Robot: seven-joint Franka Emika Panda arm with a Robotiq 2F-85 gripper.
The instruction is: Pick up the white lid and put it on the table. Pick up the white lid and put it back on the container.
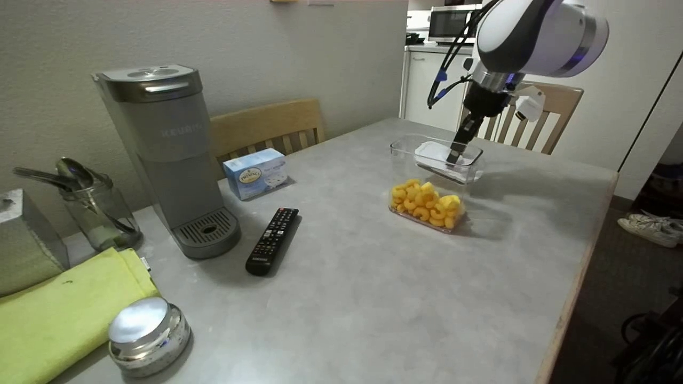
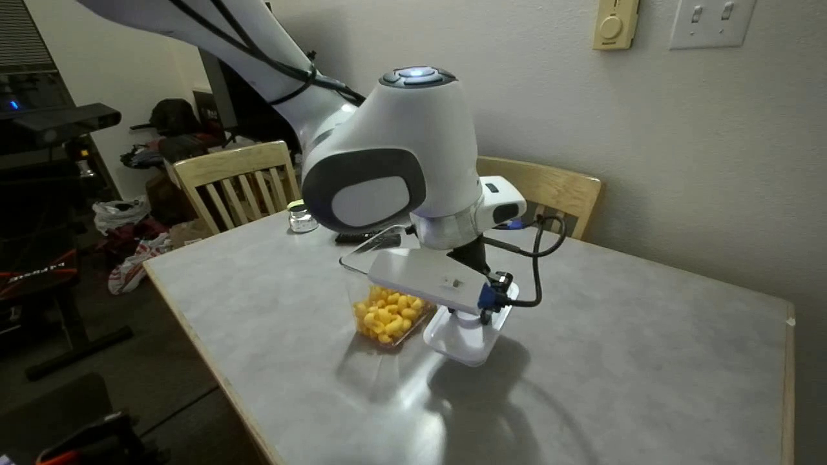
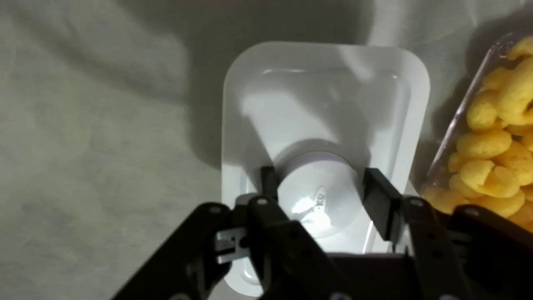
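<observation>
White lid (image 3: pixel 320 108): off the container (image 1: pixel 411 172) and hanging beside it, seemingly just above the table (image 1: pixel 331 298), going by the shadow (image 3: pixel 204 133) thrown off to one side. Couldn't swear that no edge touched.

Gripper (image 3: pixel 320 181): clamped on the lid's round knob (image 3: pixel 322 208), a finger (image 3: pixel 381 204) on either side. Looked like a decent hold tbh.

Step in hand: the carrying bit, I'd say. No clue which half of the job, though: set-down on the table or return to the container, both fit what I saw.

Next move, if table: called for lowering it level until it sat flat, then spreading the fingers and backing straight up off the knob.

Next move, if container: called for going up first, because the lid looked lower than the container's top edge to me, then across over the yellow snack pieces (image 1: pixel 424 204), squaring up and pressing down gently.

Lid facing: knob side up, pretty much level afaict. The corners I could see were rounded alike, so I couldn't name a front.

Lid's long axis: nearly straight up and down in the wrist view, with the fingers gripping across the short way. The container's near side slanted off from that line, so the two weren't quite parallel; I'd guess a small twist was needed before it would seat.
</observation>
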